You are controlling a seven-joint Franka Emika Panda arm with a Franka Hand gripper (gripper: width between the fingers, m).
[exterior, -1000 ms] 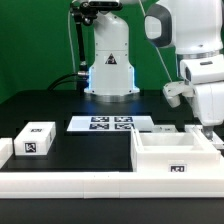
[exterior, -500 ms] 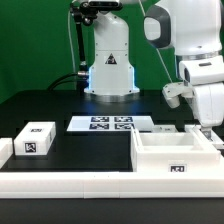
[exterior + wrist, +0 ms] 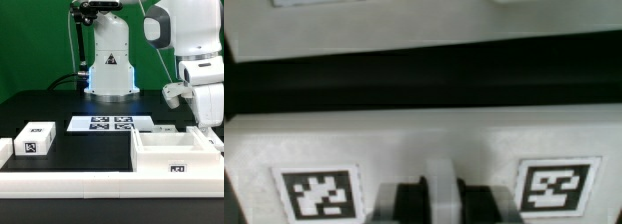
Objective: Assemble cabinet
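The fingers (image 3: 402,205) have been closed since the earlier frame and are now clamped on a separate flat white tagged plate beside the large white boxy plastic cabinet (image 3: 155,160); a small white tagged block (image 3: 33,140) is seen well apart.

My black table (image 3: 90,150) holds 1 marker board (image 3: 110,124), 1 small white block (image 3: 33,140), the cabinet (image 3: 150,163) and 1 front rail (image 3: 70,184)

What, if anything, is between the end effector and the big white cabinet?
Nothing visible. The end effector is already at the cabinet, fingers pinched on the thin white grip of a separate tagged plate. The marker board lies flat near the exterior view's middle, toward the back of the table, out of the way.
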